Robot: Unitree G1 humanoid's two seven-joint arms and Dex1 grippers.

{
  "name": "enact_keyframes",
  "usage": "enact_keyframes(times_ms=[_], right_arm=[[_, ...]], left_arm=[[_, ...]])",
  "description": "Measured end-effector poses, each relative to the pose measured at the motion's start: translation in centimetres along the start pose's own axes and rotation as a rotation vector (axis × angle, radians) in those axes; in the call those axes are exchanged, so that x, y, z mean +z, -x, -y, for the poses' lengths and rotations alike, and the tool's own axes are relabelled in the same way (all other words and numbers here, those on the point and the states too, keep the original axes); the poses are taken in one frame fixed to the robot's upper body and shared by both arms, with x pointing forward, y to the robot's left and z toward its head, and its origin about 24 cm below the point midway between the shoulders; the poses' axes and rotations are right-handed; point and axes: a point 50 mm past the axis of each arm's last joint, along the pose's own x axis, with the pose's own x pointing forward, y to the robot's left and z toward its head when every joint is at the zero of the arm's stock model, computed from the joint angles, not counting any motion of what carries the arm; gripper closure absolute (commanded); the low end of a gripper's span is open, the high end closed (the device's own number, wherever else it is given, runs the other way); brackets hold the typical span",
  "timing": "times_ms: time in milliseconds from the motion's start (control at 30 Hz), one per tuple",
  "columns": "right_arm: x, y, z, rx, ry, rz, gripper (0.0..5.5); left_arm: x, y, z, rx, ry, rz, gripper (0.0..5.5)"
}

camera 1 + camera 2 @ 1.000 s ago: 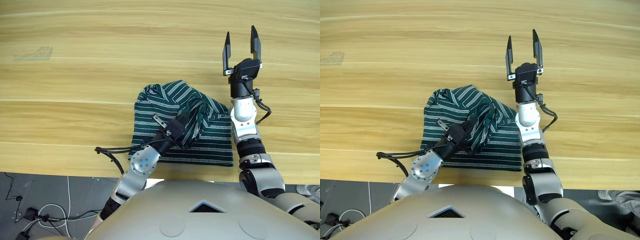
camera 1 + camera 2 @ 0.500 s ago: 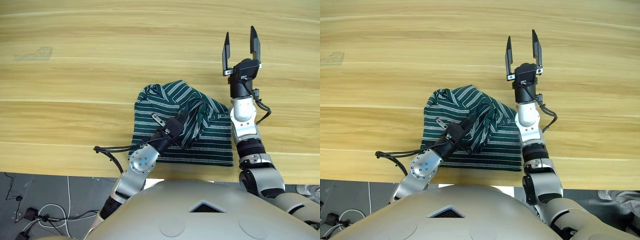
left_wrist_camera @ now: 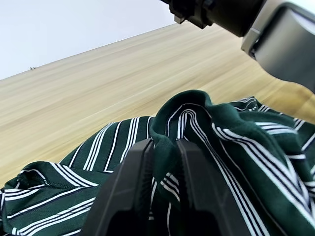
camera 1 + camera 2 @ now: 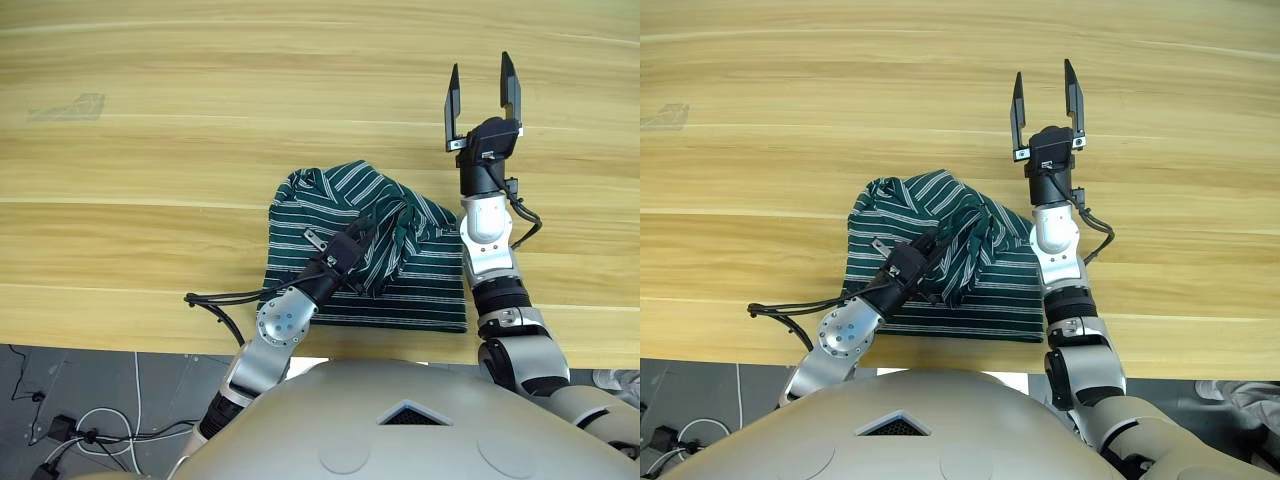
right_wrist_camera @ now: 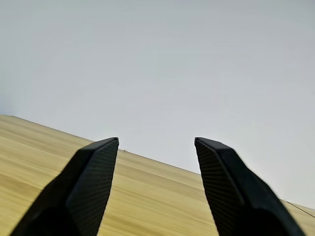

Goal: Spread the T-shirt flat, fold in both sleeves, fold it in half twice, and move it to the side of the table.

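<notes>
dark green t-shirt (image 4: 318, 205) with thin white stripes, folded into a rough rectangle, one fold raised in the middle — near the table's front edge

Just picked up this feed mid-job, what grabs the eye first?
A dark green striped T-shirt lies bunched up, not flat, near the front edge of the wooden table. The left gripper is pinched shut on a raised fold in the middle of the cloth. The right gripper is wide open with nothing between its fingers, farther out on the table, past the shirt's right side.
</notes>
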Motion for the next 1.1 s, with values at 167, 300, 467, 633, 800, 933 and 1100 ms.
enact_keyframes(times_ms=[167, 300, 467, 633, 800, 933, 1100], right_arm=[[0.00, 0.00, 0.00, 0.000, 0.000, 0.000, 2.64], [0.00, 0.00, 0.00, 0.000, 0.000, 0.000, 2.64], [0.00, 0.00, 0.00, 0.000, 0.000, 0.000, 2.64], [0.00, 0.00, 0.00, 0.000, 0.000, 0.000, 2.64], [0.00, 0.00, 0.00, 0.000, 0.000, 0.000, 2.64], [0.00, 0.00, -0.01, 0.001, 0.000, 0.000, 2.64], [0.01, 0.00, -0.06, 0.003, 0.000, 0.000, 2.64]], left_arm=[[-0.50, 0.22, 0.40, -0.026, 0.079, -0.035, 4.44], [-0.24, 0.24, 0.39, -0.033, 0.088, -0.022, 3.83], [-0.26, 0.25, 0.30, -0.026, 0.086, -0.023, 3.18], [-0.30, 0.23, 0.25, -0.021, 0.085, -0.025, 2.42], [-0.69, 0.14, 0.32, -0.020, 0.092, -0.043, 2.07], [-0.80, -0.05, 0.32, -0.020, 0.098, -0.049, 2.07], [-1.02, -0.15, 0.29, -0.018, 0.099, -0.058, 2.07]])
